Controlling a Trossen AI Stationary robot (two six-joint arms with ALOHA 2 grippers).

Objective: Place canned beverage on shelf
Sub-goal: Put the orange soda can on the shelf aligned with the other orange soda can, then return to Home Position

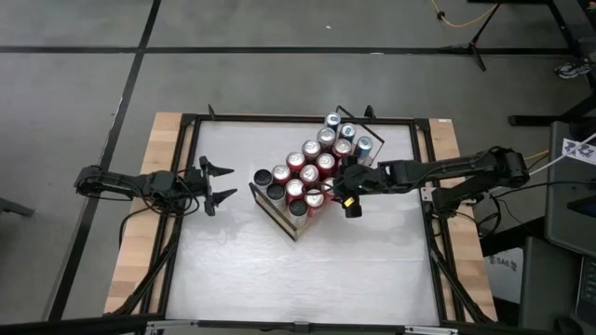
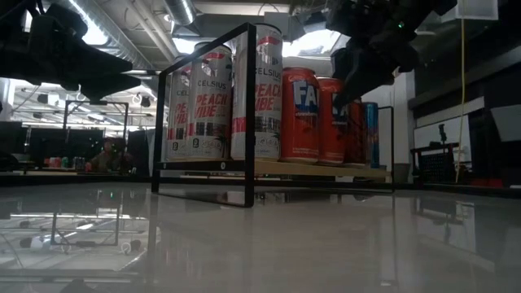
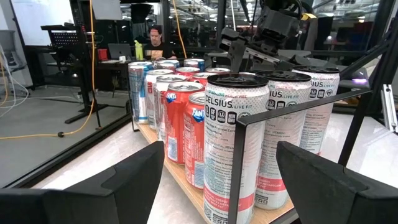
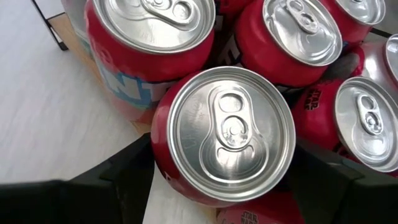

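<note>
Right gripper [image 1: 346, 197], fingers spread around a red can [image 4: 222, 134] standing on the shelf [image 1: 279, 219]; left gripper [image 1: 216, 185] open, well apart.

White table [image 1: 307, 270] w/ wood shelf [image 1: 279, 216] on it, full of cans [image 1: 307, 172].

the flat light-wood shelf with black wire end rails [image 1: 284, 220] lies askew at the middle of the white tabletop [image 1: 307, 279], packed with upright cans [image 1: 310, 166]. the left gripper [image 1: 215, 184] sits left of it, apart. the right gripper [image 1: 345, 191] is at its right side, straddling a red can [image 4: 222, 134].
</note>
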